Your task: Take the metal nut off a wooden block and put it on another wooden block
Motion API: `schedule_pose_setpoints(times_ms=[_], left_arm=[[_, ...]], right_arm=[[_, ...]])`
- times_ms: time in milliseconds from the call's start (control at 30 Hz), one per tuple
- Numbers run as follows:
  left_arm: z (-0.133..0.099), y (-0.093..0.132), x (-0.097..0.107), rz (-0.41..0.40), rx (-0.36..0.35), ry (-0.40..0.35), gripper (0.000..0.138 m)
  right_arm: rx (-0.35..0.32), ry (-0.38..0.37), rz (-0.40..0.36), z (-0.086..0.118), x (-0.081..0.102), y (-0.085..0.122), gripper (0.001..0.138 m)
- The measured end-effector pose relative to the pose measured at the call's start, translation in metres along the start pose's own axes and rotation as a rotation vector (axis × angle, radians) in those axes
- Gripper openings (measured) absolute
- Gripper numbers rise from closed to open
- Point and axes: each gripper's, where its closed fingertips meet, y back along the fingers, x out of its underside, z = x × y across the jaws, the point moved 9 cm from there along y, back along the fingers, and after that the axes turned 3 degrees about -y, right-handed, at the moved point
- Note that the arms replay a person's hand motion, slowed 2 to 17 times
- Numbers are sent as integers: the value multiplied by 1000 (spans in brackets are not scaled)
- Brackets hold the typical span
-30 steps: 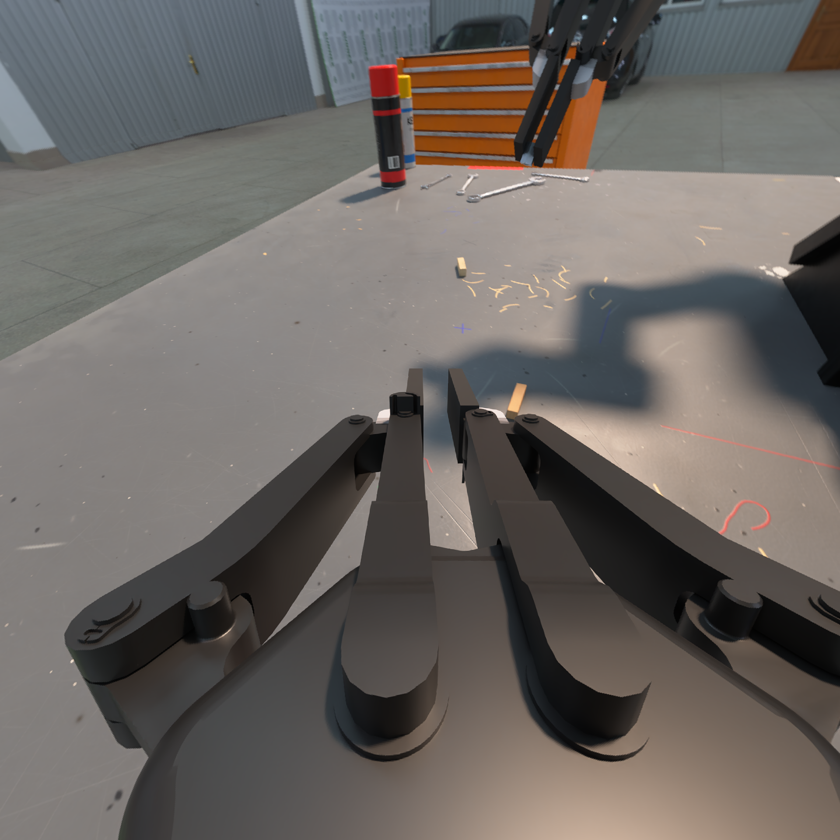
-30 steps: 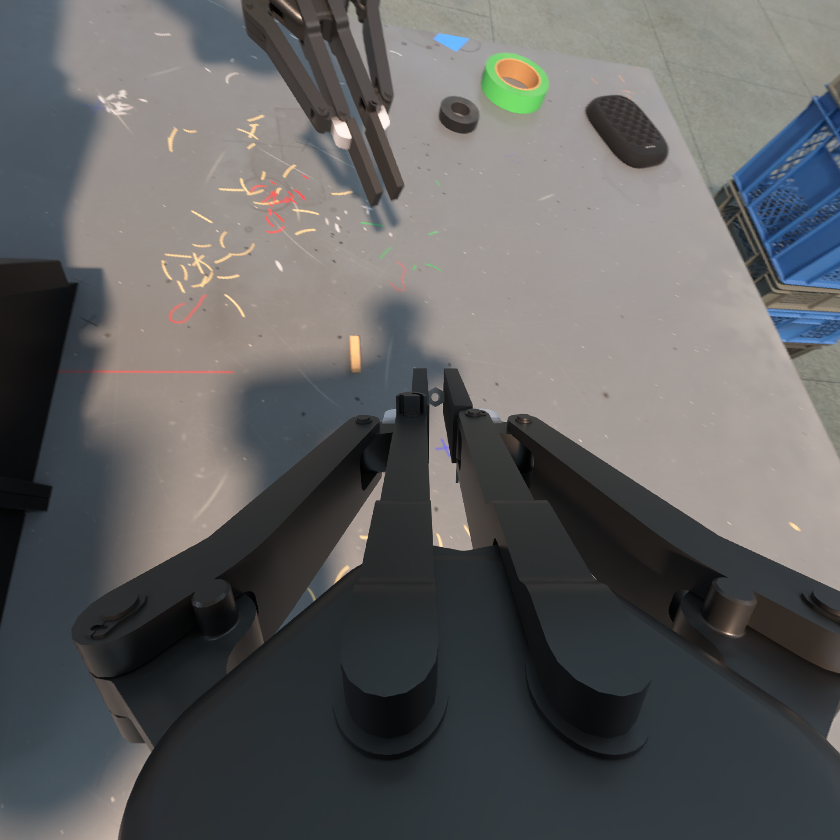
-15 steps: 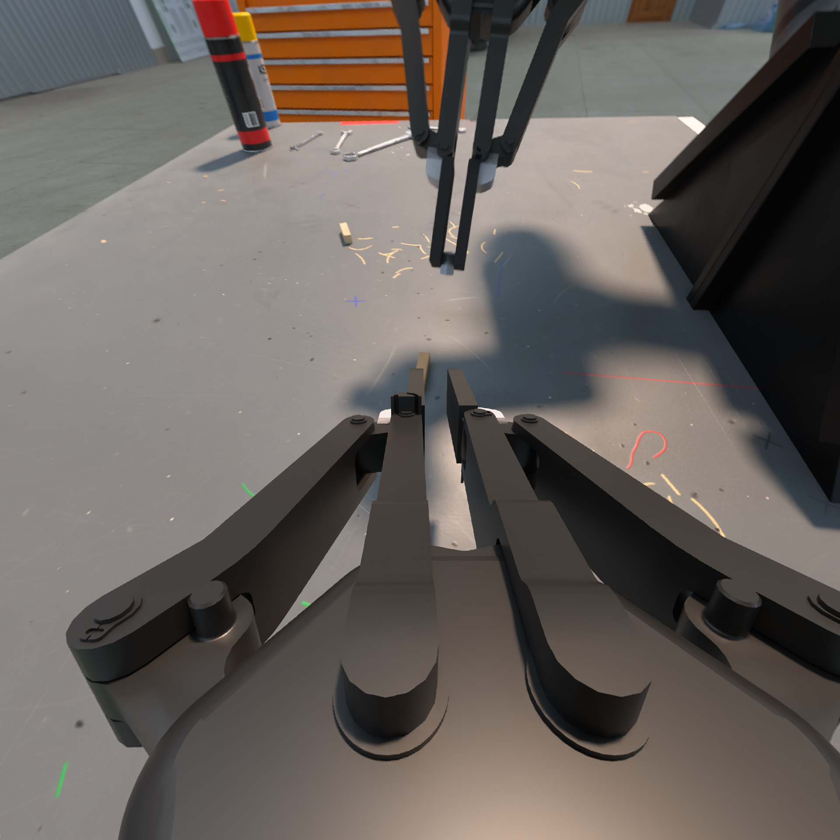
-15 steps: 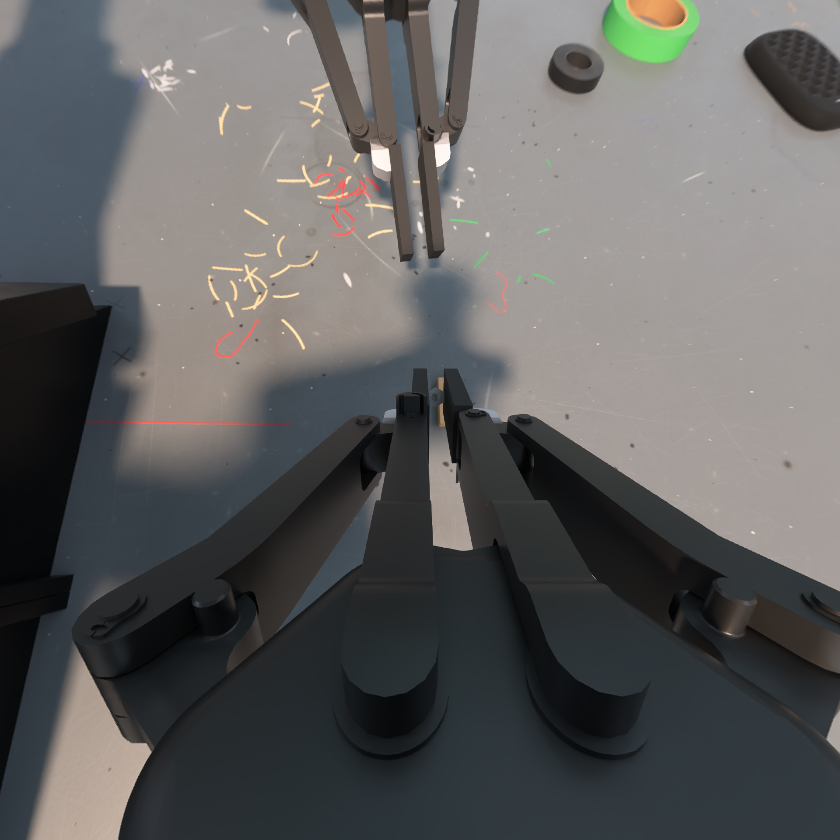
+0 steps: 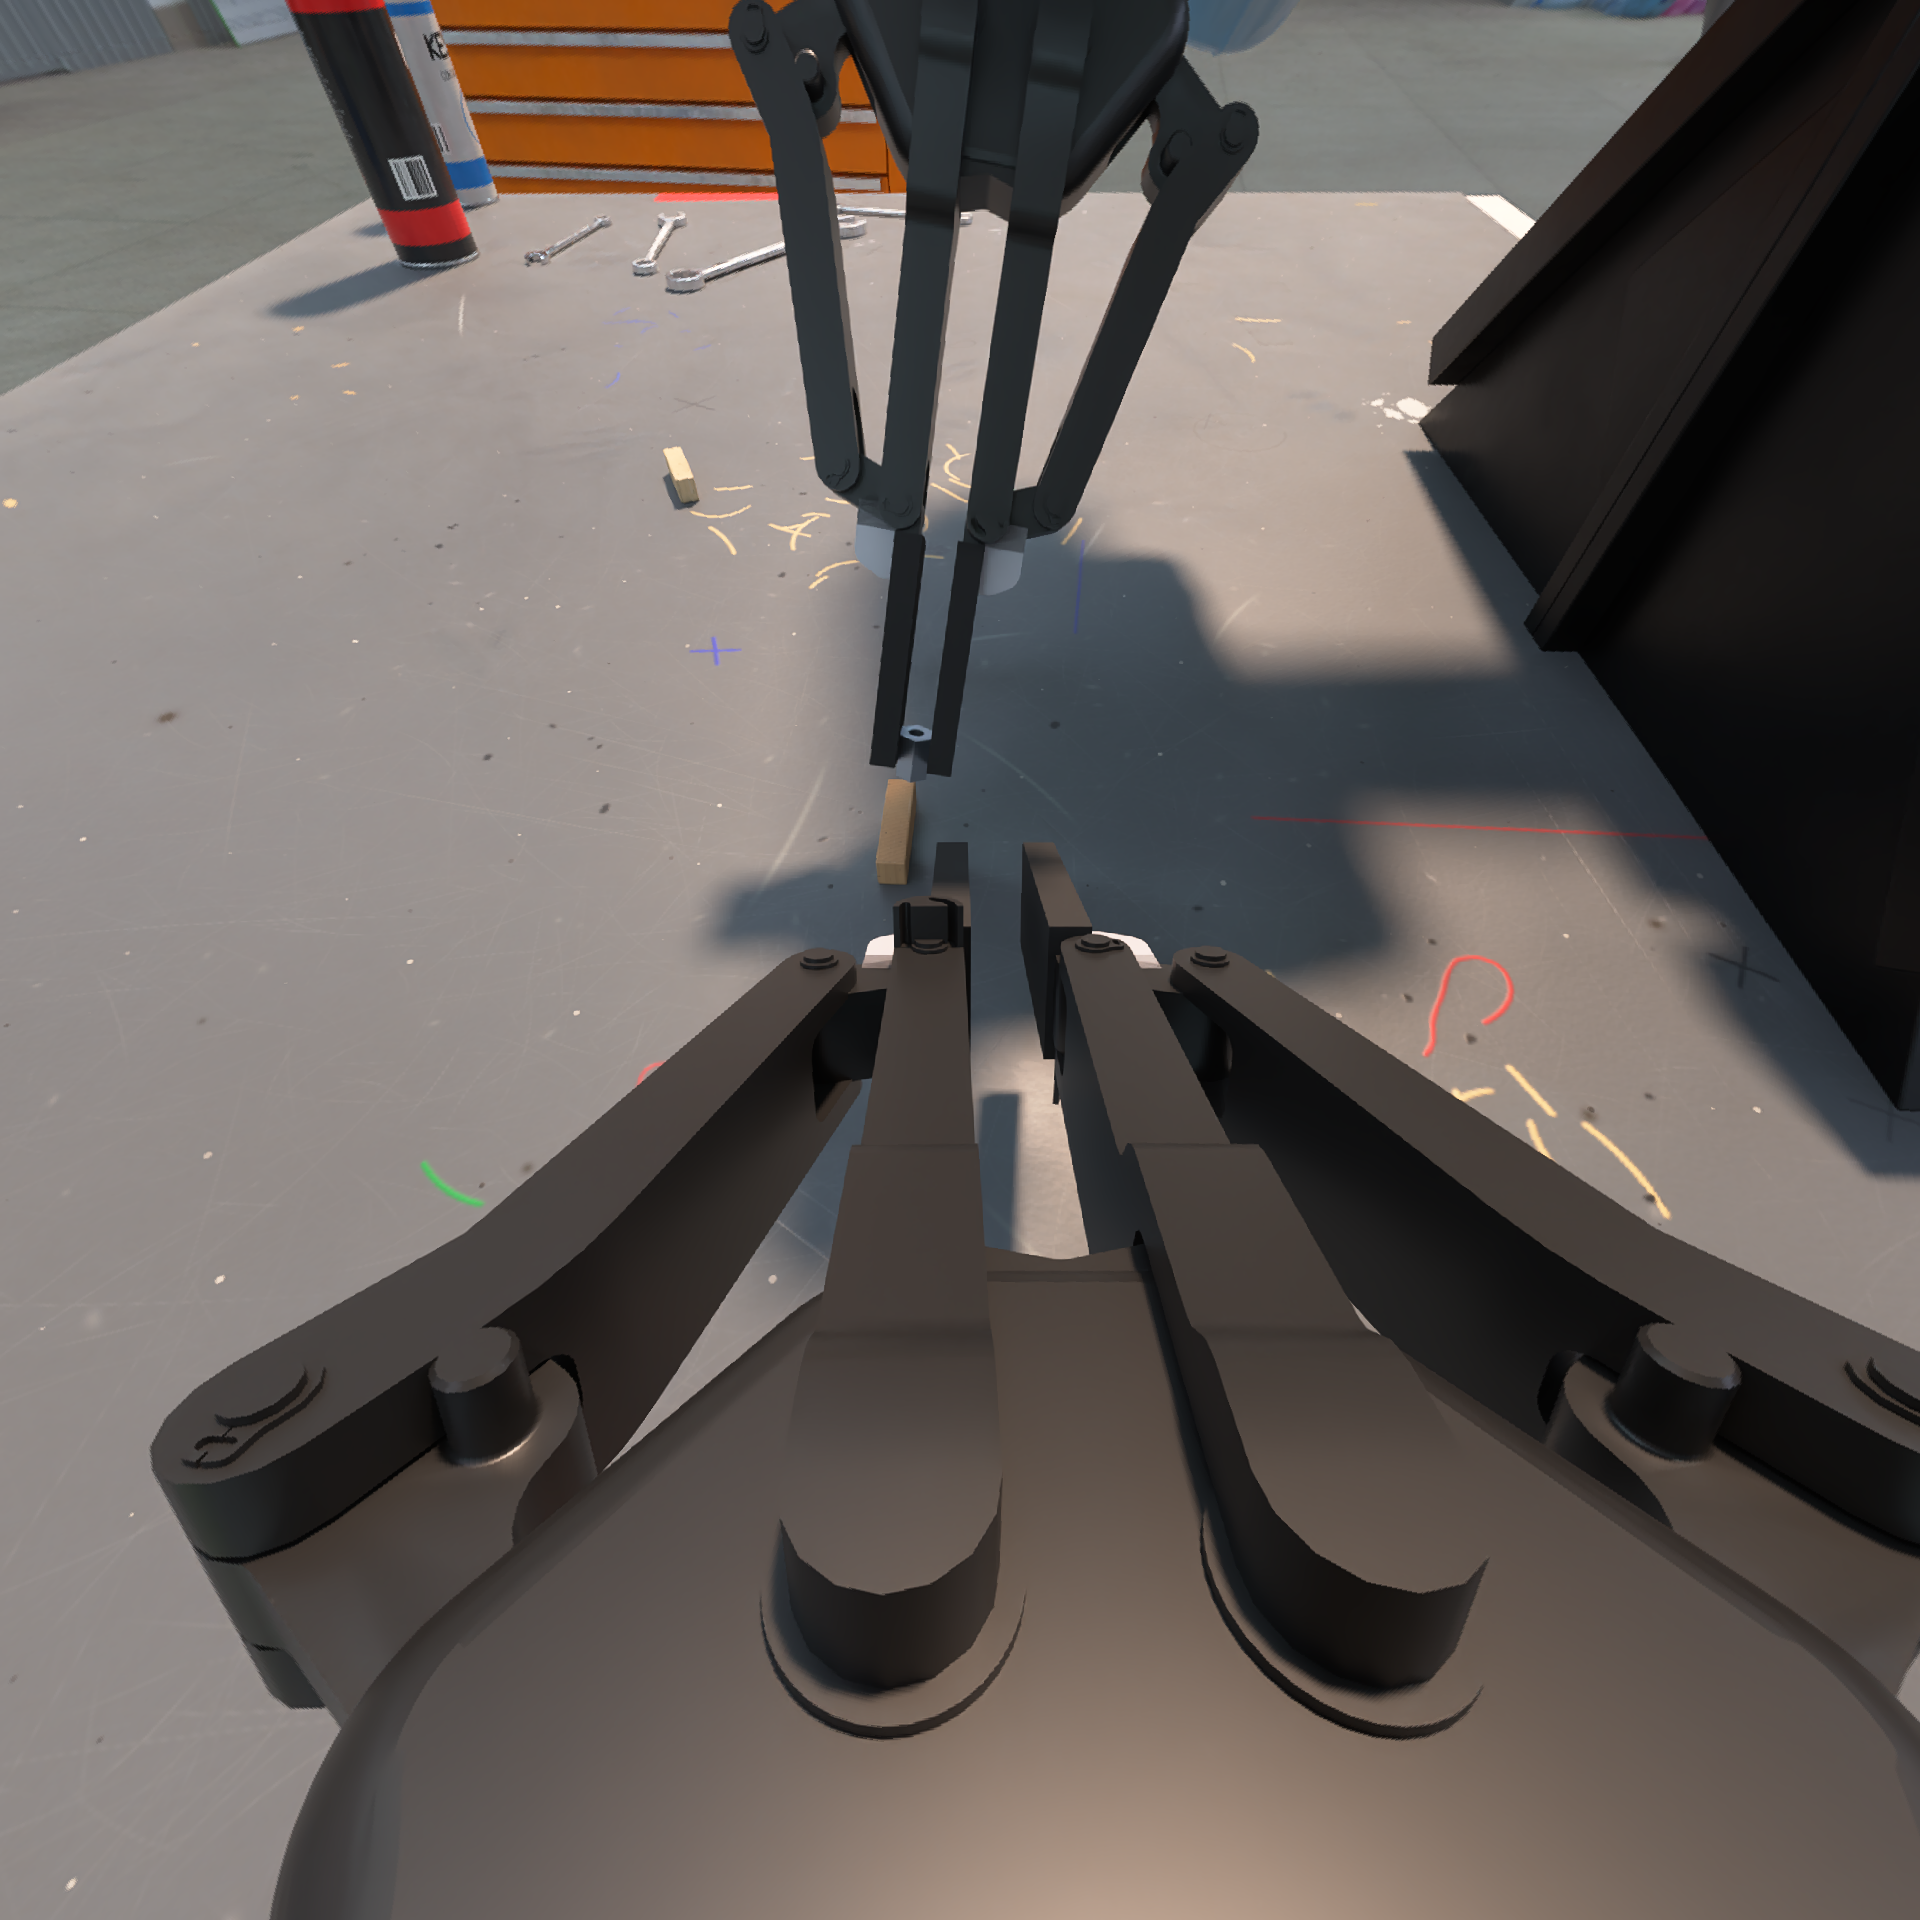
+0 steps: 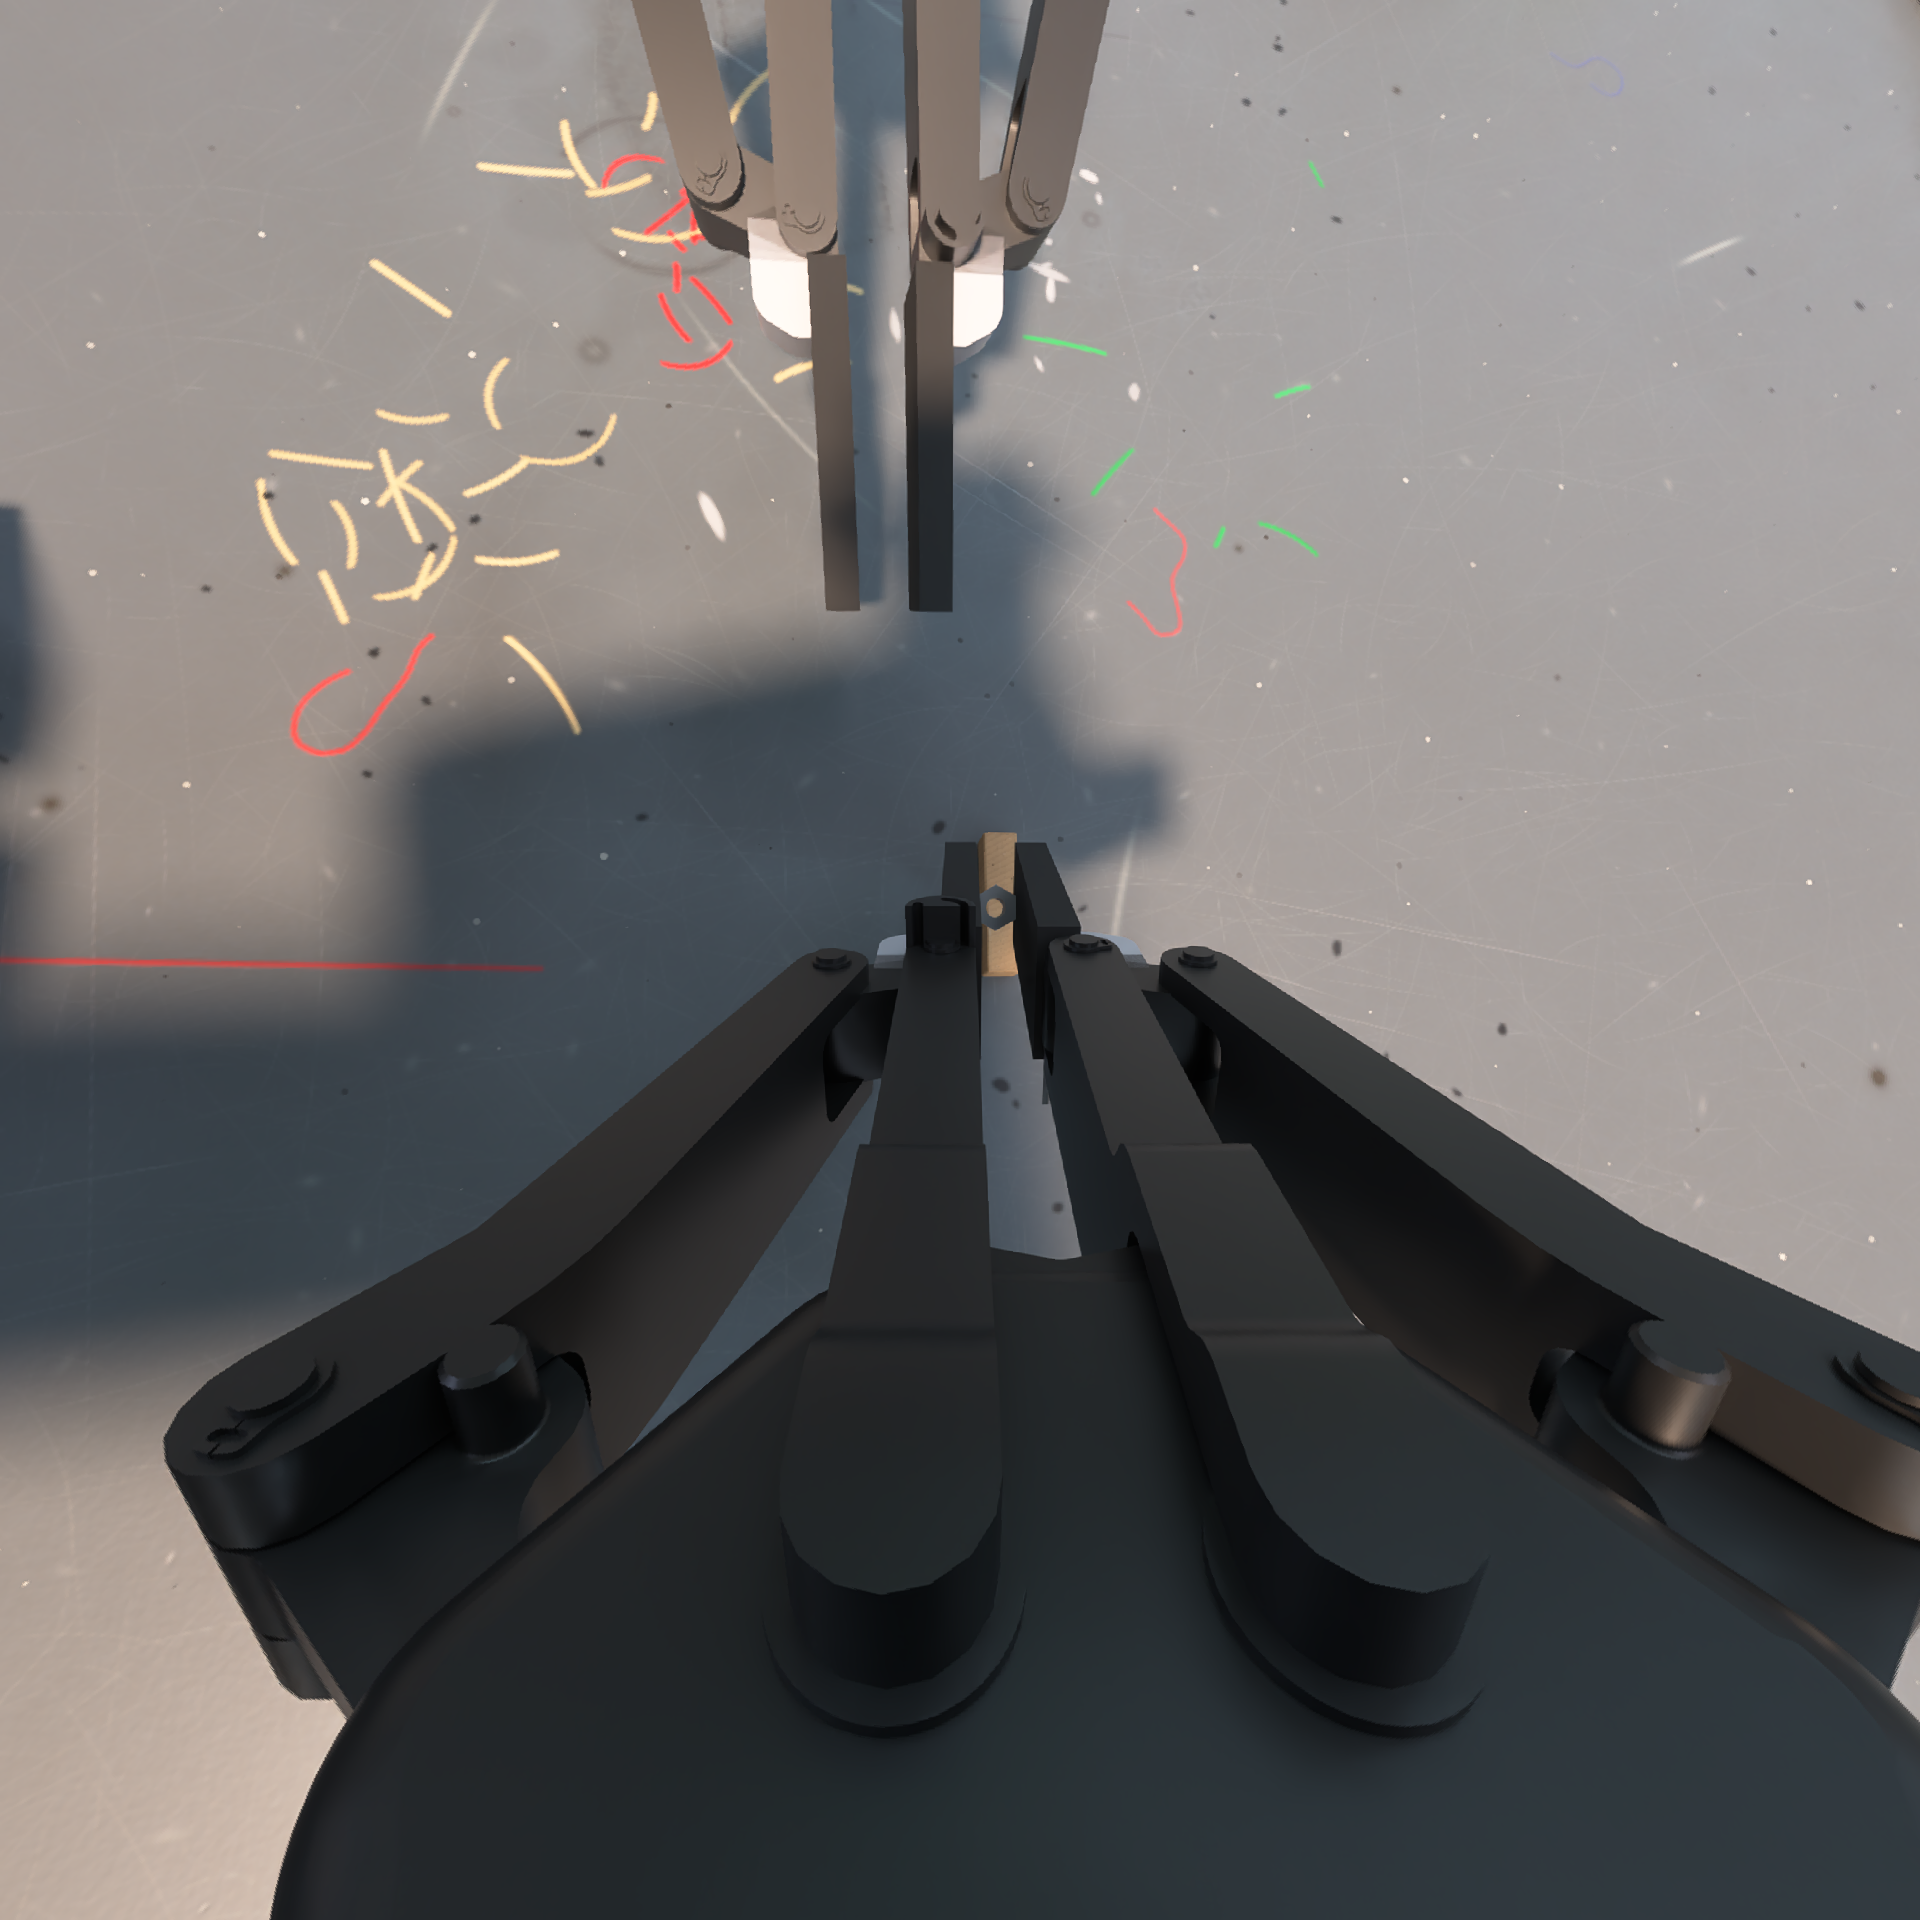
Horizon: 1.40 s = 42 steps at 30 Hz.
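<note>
Only left view: second block [image 5: 681, 475] on counter [image 5: 312, 727] | right pincer [image 6: 995, 868] grips nut [image 6: 995, 908] above block [image 6: 998, 940] | left pincer [image 5: 995, 868] narrow, empty

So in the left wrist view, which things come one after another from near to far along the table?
left gripper → wooden block → metal nut → second wooden block → wrenches
</note>
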Motion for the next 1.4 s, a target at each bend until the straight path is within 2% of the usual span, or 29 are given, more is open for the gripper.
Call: schedule_pose_setpoints(times_ms=[133,400,667,1400], left_arm=[[1,-3,2,-5,9,13,14],[2,-8,3,-8,13,-1,15],[3,-10,5,-23,26,17,15],[4,-8,6,-43,26,32,15]], right_arm=[[1,6,-6,-2,-1,-4,10],[15,33,37,-3,-5,-7,10],[-2,43,55,-4,-7,-10,10],[-30,31,105,-4,-9,-18,10]])
